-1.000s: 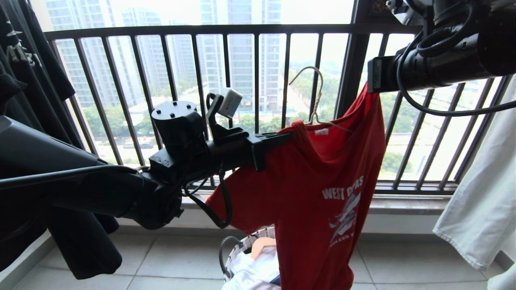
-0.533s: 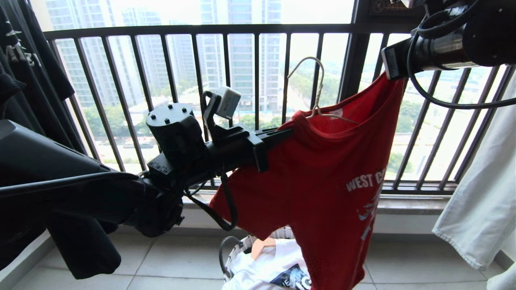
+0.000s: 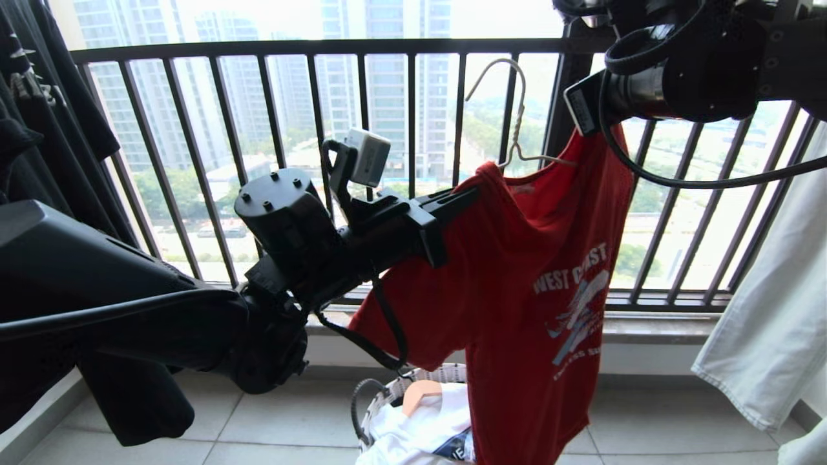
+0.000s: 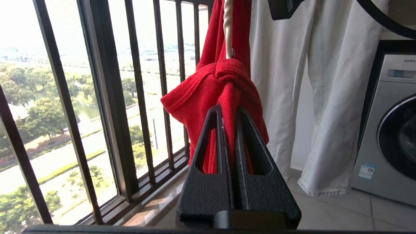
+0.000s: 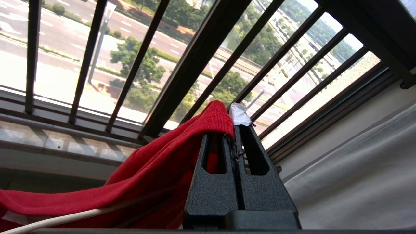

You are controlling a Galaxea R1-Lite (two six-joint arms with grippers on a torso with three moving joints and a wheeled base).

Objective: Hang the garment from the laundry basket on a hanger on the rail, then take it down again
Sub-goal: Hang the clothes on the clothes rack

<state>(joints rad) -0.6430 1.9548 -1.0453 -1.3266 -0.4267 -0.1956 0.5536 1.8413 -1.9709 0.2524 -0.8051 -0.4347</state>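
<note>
Raised now — garment (image 3: 517,258) stretched between left claw (image 3: 475,194) and right claw (image 3: 597,129).

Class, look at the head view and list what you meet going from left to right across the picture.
Black garment hanging at the left edge → left arm's wrist camera → left pincer, shut on the shoulder of the red T-shirt → wire hanger → right pincer, shut on the shirt's other shoulder → white garment.

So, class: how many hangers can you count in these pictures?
2. The wire hanger sits inside the red T-shirt, held up by both arms; a wooden hanger lies in the laundry basket. Others may be hidden.
</note>
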